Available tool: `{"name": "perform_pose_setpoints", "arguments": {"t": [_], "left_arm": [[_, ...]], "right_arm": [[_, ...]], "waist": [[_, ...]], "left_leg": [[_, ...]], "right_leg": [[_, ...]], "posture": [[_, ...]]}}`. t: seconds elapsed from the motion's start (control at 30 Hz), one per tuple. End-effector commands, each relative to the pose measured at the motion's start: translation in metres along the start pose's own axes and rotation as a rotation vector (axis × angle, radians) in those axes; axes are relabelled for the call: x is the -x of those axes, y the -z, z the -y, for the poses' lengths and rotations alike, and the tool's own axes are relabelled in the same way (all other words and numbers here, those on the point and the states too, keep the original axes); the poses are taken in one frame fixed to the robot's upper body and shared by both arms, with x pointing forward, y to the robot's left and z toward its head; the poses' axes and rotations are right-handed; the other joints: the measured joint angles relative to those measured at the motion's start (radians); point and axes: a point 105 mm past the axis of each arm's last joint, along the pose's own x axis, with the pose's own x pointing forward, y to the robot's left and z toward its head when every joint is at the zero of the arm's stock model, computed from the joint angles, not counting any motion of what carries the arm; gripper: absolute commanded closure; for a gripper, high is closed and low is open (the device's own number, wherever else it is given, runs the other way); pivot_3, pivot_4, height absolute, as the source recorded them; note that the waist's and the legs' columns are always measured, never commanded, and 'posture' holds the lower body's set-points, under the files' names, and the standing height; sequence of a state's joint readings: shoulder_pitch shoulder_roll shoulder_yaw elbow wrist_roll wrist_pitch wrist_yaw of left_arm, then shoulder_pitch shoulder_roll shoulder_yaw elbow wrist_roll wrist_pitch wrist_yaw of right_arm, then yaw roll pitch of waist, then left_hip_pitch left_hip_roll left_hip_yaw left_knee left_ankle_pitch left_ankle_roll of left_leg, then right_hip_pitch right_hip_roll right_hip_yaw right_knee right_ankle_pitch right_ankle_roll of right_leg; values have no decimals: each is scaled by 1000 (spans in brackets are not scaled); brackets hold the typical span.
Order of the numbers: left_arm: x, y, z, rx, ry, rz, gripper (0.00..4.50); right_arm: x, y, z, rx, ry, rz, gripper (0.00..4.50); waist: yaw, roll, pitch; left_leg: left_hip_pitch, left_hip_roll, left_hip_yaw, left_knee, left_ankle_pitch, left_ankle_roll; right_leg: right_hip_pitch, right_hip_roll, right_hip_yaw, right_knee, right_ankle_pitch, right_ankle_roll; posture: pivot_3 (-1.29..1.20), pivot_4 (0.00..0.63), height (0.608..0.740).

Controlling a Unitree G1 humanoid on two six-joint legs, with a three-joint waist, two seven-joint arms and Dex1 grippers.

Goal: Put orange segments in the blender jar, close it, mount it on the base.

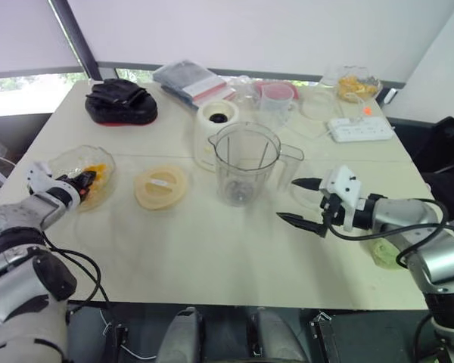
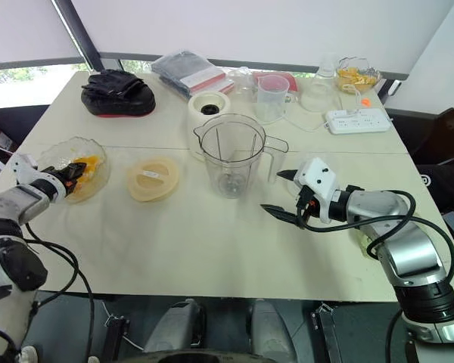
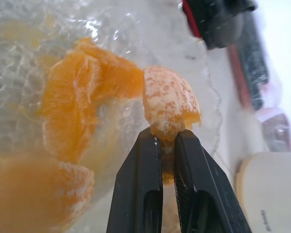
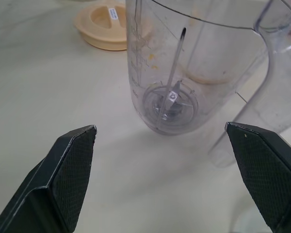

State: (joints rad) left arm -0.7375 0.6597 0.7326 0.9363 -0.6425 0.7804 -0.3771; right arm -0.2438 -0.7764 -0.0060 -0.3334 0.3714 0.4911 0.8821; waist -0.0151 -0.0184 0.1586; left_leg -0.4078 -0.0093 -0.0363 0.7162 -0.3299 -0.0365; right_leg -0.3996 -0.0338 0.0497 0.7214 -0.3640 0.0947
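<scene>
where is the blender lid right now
The pale yellow lid lies flat on the table's left half, between the bowl of orange segments and the blender jar.

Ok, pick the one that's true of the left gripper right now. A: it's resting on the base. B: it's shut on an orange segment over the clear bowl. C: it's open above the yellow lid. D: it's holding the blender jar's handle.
B: the left gripper is pinched on an orange segment, with the clear bowl of segments beneath it.
</scene>
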Motion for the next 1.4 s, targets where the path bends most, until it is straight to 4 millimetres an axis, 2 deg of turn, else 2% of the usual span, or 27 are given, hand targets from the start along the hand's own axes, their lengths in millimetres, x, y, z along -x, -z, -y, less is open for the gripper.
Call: {"name": "perform_pose_setpoints", "arguments": {"t": [0.03,0.17,0.43,0.63,0.73,0.83,0.93,1.03,1.17,1.23,1.4], "left_arm": [[7,-12,19,-8,116,56,4149],[10,-14,28,-12,161,78,4149],[12,-27,68,-67,278,101,4149],[14,-38,129,-128,435,104,4149],[11,-37,168,-172,525,78,4149],[8,-35,196,-217,584,47,4149],[3,-19,242,-325,690,-35,4149],[0,4,279,-433,792,-135,4149],[-4,28,302,-521,869,-233,4149],[-5,46,317,-575,925,-296,4149],[-1,81,335,-677,1039,-431,4149]], "right_arm": [[1,-9,3,37,6,29,0],[0,-10,3,38,4,32,0],[-2,-10,2,34,12,37,0],[0,-8,2,21,41,42,0],[2,-7,0,13,60,44,0],[2,-6,-1,3,77,46,0],[5,-2,-5,-13,108,48,0],[10,3,-11,-37,146,47,0],[14,7,-21,-61,188,41,0],[19,10,-25,-77,225,36,0],[29,15,-34,-106,295,27,0]], "waist": [[0,0,0],[-1,0,0],[-1,0,0],[3,0,0],[2,0,0],[1,0,0],[0,0,0],[7,-1,0],[-2,-1,0],[-4,0,0],[-3,0,1]], "left_leg": [[0,0,0,0,0,0],[0,0,0,0,0,0],[0,0,0,0,0,0],[0,0,0,0,0,0],[0,0,0,0,0,0],[0,0,0,0,0,0],[0,0,0,0,0,0],[0,0,0,0,0,0],[0,-1,0,0,0,0],[0,-1,0,-1,0,0],[0,0,0,-1,0,0]], "right_leg": [[0,0,0,0,0,0],[0,0,0,0,0,0],[0,0,0,0,0,0],[0,0,0,0,0,0],[1,0,0,-1,0,0],[1,1,0,-1,0,0],[1,1,0,-1,0,0],[1,2,-1,-1,0,0],[1,2,0,-2,0,0],[0,3,0,-2,0,0],[0,4,0,-1,0,0]], "posture": [[0,150,740],[0,150,740],[0,150,740],[0,150,740],[0,150,740],[0,150,740],[0,150,740],[0,150,740],[0,150,740],[0,150,740],[0,150,740]]}}
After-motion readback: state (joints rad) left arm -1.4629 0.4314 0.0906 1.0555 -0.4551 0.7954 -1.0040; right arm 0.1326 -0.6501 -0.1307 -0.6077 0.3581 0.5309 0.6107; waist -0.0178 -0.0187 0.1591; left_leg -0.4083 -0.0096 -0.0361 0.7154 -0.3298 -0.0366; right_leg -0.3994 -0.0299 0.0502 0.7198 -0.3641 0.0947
